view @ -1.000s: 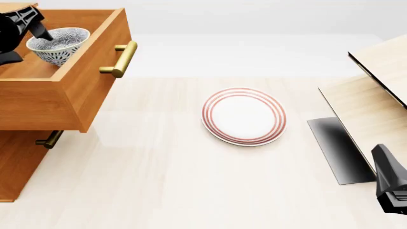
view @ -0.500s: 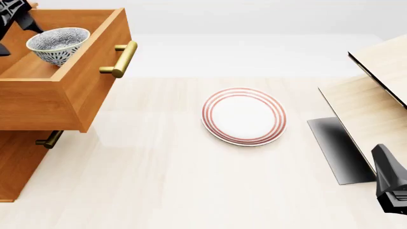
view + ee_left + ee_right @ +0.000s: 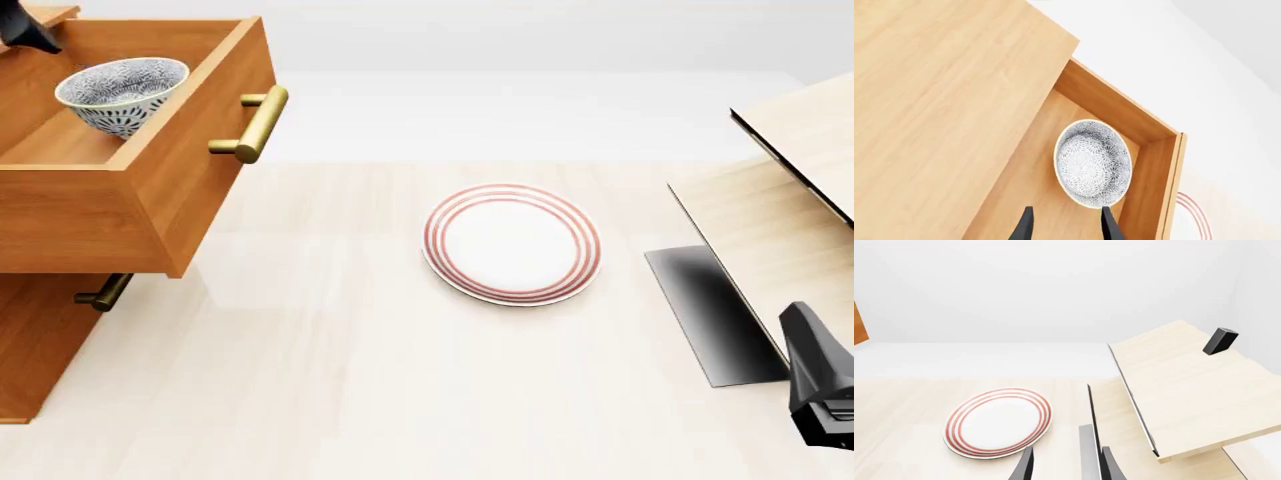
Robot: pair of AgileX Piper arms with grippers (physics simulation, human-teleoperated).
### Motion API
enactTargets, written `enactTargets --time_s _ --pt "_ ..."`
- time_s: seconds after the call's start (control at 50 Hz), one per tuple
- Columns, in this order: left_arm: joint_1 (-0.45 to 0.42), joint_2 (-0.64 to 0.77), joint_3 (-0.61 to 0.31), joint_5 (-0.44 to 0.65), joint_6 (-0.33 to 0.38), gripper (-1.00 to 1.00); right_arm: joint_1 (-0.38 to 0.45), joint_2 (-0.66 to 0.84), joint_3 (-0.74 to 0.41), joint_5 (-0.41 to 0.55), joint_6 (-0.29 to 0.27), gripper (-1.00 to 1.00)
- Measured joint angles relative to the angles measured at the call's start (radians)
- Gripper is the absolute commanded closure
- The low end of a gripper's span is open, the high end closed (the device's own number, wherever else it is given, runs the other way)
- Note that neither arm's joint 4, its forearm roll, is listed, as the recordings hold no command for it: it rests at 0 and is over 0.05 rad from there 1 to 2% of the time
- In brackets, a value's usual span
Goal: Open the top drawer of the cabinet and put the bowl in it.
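The top drawer [image 3: 127, 150] is standing pulled out of the cabinet [image 3: 40, 350], its brass handle [image 3: 251, 125] pointing toward the plate [image 3: 511, 243]. The bowl [image 3: 122, 93] is sitting upright inside the drawer, on the drawer floor, near the front panel and apart from the side walls. In the left wrist view the bowl [image 3: 1093, 163] is lying just beyond the left hand [image 3: 1065, 227], whose two dark fingertips [image 3: 1025, 227] are standing apart with nothing between them; the hand is released and is hovering above the drawer, clear of the bowl. In the front view only a dark tip of that arm [image 3: 27, 32] is showing behind the bowl, at the frame's upper left corner.

The plate, white with red rings, is lying flat on the surface [image 3: 334, 380], well to the right of the drawer. Farther right of the plate a pale wood structure [image 3: 787, 200] is standing. The right hand [image 3: 1065, 467] is hanging low near that structure, fingers parted and holding nothing, with the plate [image 3: 998, 421] ahead of it. Below the drawer, a second handle [image 3: 103, 293] is showing on the cabinet.
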State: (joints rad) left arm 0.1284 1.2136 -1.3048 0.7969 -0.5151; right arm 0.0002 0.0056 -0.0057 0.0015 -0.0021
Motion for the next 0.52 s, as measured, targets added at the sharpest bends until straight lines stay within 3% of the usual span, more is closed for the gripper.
enactTargets --time_s 0.52 --pt "-0.047 -0.141 -0.043 0.133 0.034 -1.0 0.0 0.0 0.0 0.0 0.0 -1.0"
